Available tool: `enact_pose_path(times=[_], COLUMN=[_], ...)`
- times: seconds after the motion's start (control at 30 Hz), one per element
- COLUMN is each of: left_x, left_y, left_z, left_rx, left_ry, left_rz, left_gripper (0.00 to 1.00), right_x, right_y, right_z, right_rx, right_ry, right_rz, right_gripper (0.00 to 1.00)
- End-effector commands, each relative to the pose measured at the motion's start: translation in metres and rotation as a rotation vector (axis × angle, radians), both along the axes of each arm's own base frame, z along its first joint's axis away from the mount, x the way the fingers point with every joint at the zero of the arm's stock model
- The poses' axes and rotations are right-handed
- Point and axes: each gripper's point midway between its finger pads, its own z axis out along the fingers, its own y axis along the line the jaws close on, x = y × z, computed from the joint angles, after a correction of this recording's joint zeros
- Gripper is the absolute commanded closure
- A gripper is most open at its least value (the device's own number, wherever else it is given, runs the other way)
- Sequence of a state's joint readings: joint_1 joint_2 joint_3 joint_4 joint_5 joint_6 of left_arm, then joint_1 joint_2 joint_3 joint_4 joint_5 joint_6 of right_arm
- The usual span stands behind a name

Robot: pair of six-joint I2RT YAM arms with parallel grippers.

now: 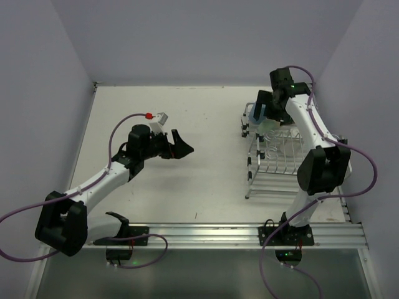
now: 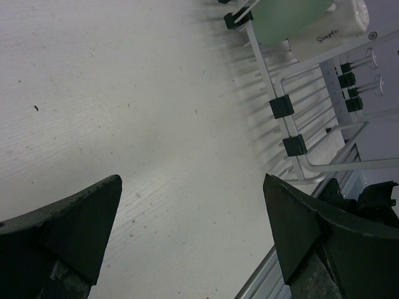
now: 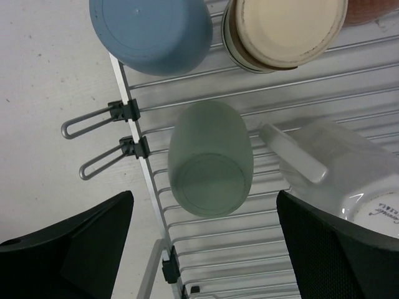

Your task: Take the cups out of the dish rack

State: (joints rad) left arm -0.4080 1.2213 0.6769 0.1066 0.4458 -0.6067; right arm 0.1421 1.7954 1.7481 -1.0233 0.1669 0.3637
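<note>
We see the right gripper (image 3: 204, 198) spread wide over the pale green cup (image 3: 209, 163) in the dish rack (image 1: 274, 159); the left gripper (image 2: 191, 180) gapes wide above the table (image 2: 124, 93).

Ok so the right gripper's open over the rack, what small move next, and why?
Probably lower the right gripper straight onto the pale green cup: its jaws are open and empty, the cup sits centred between them on the dish rack, base towards the camera.
</note>
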Motion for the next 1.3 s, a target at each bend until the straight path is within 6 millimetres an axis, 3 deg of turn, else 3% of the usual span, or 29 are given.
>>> enact_pose_path(times=[0.0,0.47,0.87,1.27], left_x=[0.006,0.005,0.005,0.004], left_y=[-0.001,-0.002,-0.001,-0.002], left_z=[0.018,0.019,0.018,0.017], left_rx=[-0.002,-0.009,-0.004,-0.006], left_ry=[-0.07,-0.068,-0.075,-0.069], left_rz=[-0.01,-0.017,-0.017,-0.017], left_gripper=[0.0,0.0,0.0,0.0], right_x=[0.0,0.008,0.021,0.013], right_y=[0.009,-0.002,0.004,0.002], right_z=[0.009,-0.015,-0.029,-0.033], right_rx=[0.029,-0.027,-0.009,-0.005], right_ry=[-0.035,0.009,0.039,0.035], right_rz=[0.073,0.021,0.012,-0.009], right_gripper=[0.01,0.01,0.03,0.08])
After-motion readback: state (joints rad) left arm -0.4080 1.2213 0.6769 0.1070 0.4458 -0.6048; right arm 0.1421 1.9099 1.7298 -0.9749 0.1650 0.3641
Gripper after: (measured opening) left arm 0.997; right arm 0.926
